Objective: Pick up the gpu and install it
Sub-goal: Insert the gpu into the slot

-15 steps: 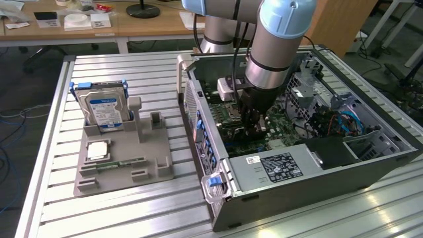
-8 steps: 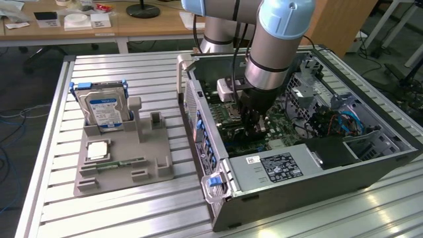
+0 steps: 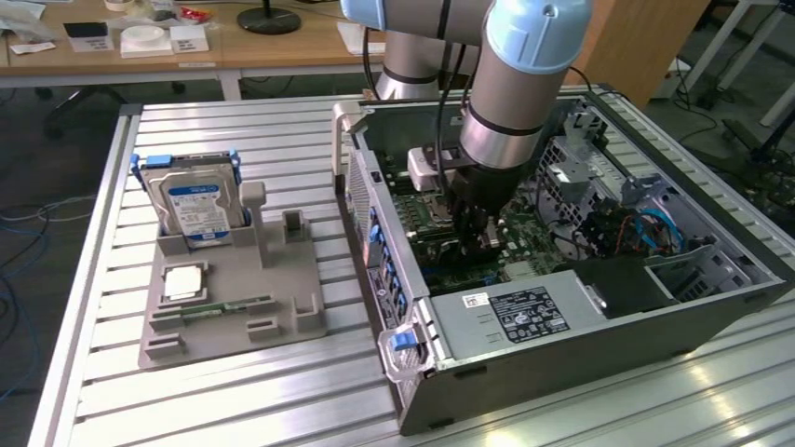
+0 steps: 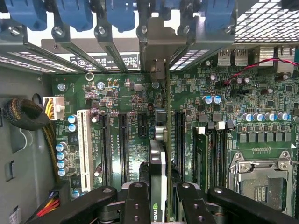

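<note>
My gripper (image 3: 479, 240) reaches down into the open computer case (image 3: 695, 307), over the green motherboard (image 4: 121, 93). Between its black fingers (image 4: 136, 201) stands the gpu (image 4: 158, 172), seen edge-on as a thin dark card with a green logo. The gripper (image 4: 159, 205) is shut on it. The card runs parallel to the black expansion slots (image 4: 124, 144) and sits over the slot area between them. Its silver bracket (image 4: 158, 70) points toward the rear slot openings. In the exterior view the fingers hide most of the card.
A hard drive with a blue-white label (image 3: 196, 205) stands in a grey fixture (image 3: 230, 317) at the exterior view's left, with a green memory stick (image 3: 230, 304) lying on it. Inside the case are the power supply (image 3: 522, 317), CPU socket (image 4: 261, 179), white slot (image 4: 85, 149) and blue clips (image 4: 121, 14).
</note>
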